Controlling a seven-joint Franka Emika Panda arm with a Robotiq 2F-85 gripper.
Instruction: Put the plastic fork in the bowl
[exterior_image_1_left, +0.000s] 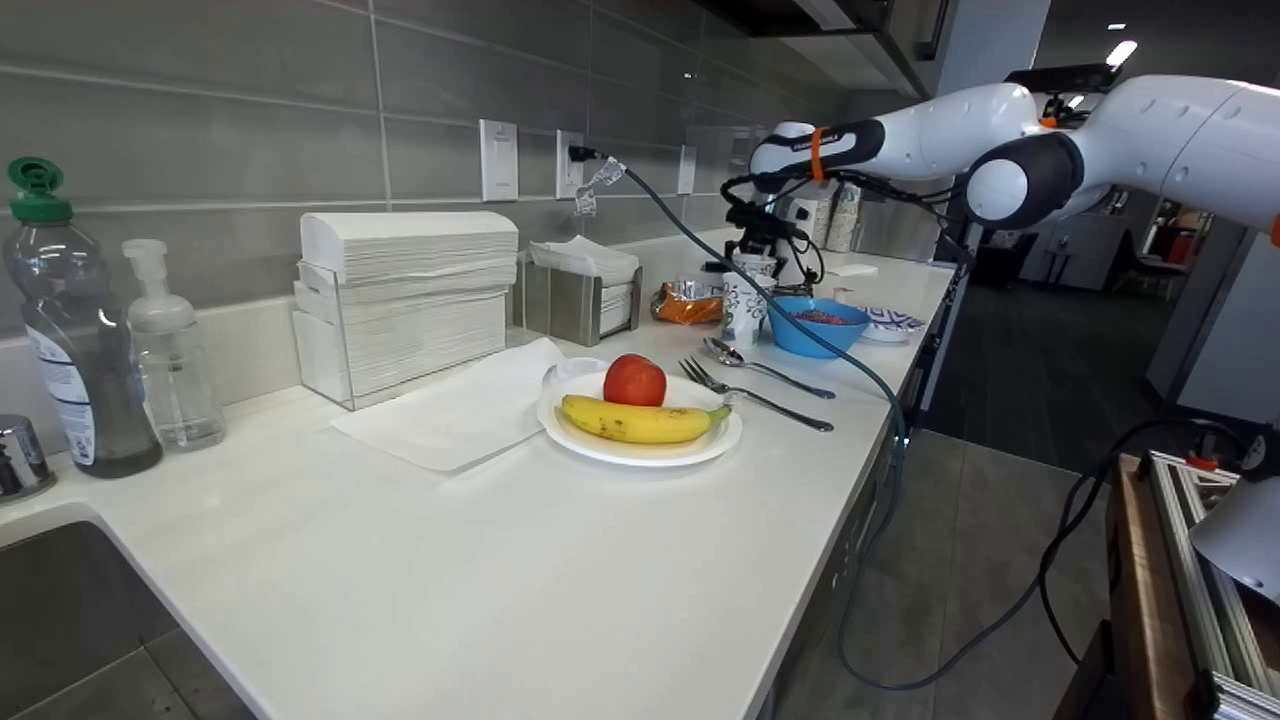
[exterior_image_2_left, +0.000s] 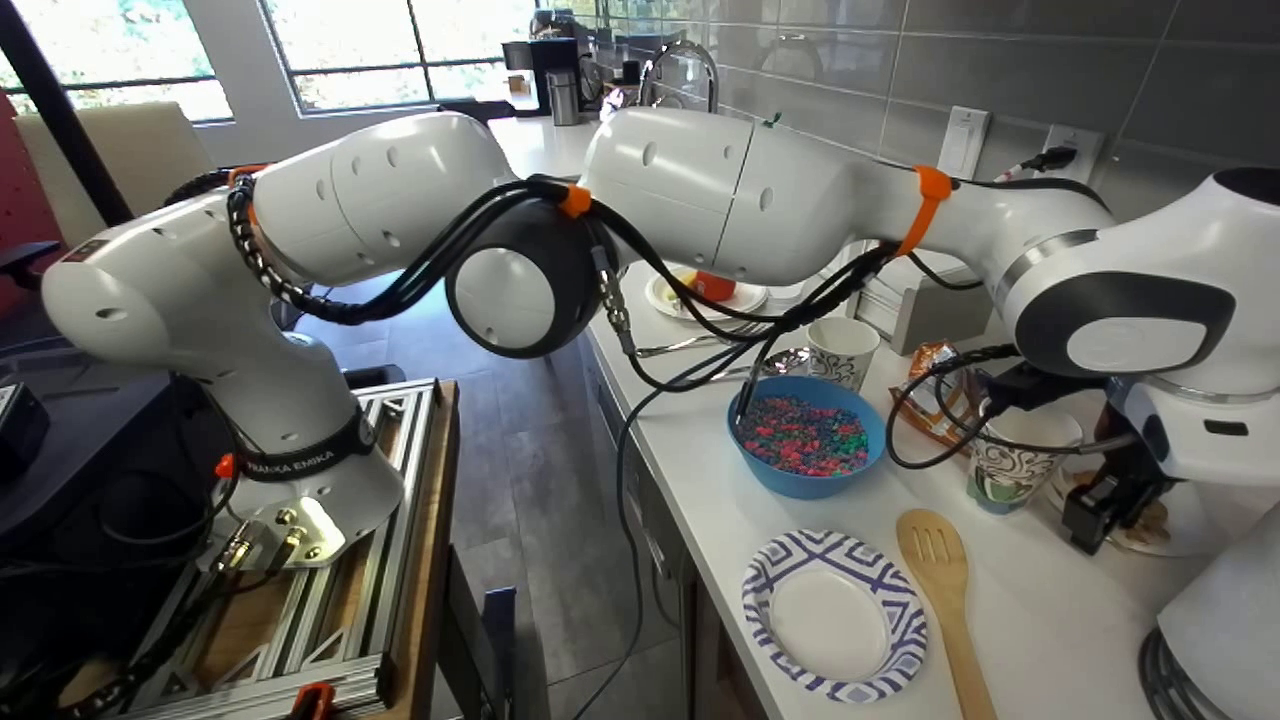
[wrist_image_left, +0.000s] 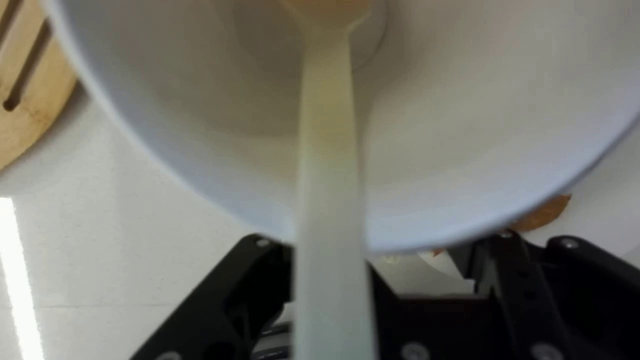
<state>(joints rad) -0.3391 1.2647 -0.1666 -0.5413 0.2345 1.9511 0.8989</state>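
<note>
In the wrist view, a pale plastic utensil handle (wrist_image_left: 330, 165) stands up inside a white paper cup (wrist_image_left: 210, 125). It is likely the plastic fork, but its tines do not show. In an exterior view, the patterned cup (exterior_image_2_left: 1000, 485) stands just left of my gripper (exterior_image_2_left: 1105, 505), with the handle hidden. My gripper (wrist_image_left: 377, 240) is open and holds nothing, its fingers spread behind the cup's rim in the wrist view. The blue bowl (exterior_image_2_left: 800, 487), holding small coloured bits, stands on the counter in both exterior views (exterior_image_1_left: 800, 338).
Another paper cup (exterior_image_2_left: 842, 350) stands beside the bowl. Nearby are an orange snack bag (exterior_image_2_left: 930, 400), a patterned paper plate (exterior_image_2_left: 760, 600), a wooden slotted spatula (exterior_image_2_left: 940, 560) and a plate of cookies (exterior_image_2_left: 1190, 535). A metal fork (exterior_image_1_left: 770, 400) and spoon (exterior_image_1_left: 775, 372) lie near the fruit plate (exterior_image_1_left: 640, 455).
</note>
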